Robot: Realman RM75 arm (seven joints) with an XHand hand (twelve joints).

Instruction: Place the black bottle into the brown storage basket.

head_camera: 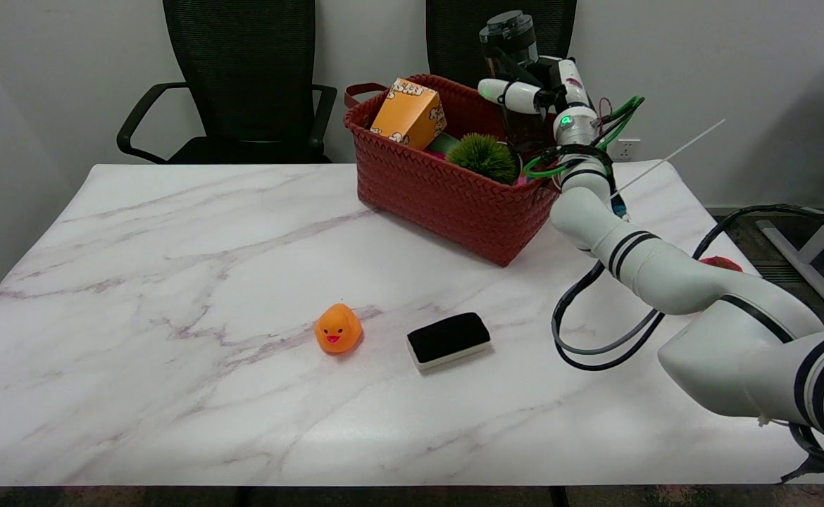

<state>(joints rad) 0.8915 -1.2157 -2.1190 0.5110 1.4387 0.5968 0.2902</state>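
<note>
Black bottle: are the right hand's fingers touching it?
Touching. The head view shows the right hand with fingers wrapped across the black bottle.

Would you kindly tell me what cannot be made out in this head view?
- Lower part of the black bottle: hidden by the right hand gripping it and by the basket's contents, so whether it touches anything inside is unclear.
- Floor of the brown woven storage basket: hidden by its near wall.
- Items beneath the orange carton and green spiky ball: mostly covered.
- Red object behind the right arm: largely hidden.
</note>
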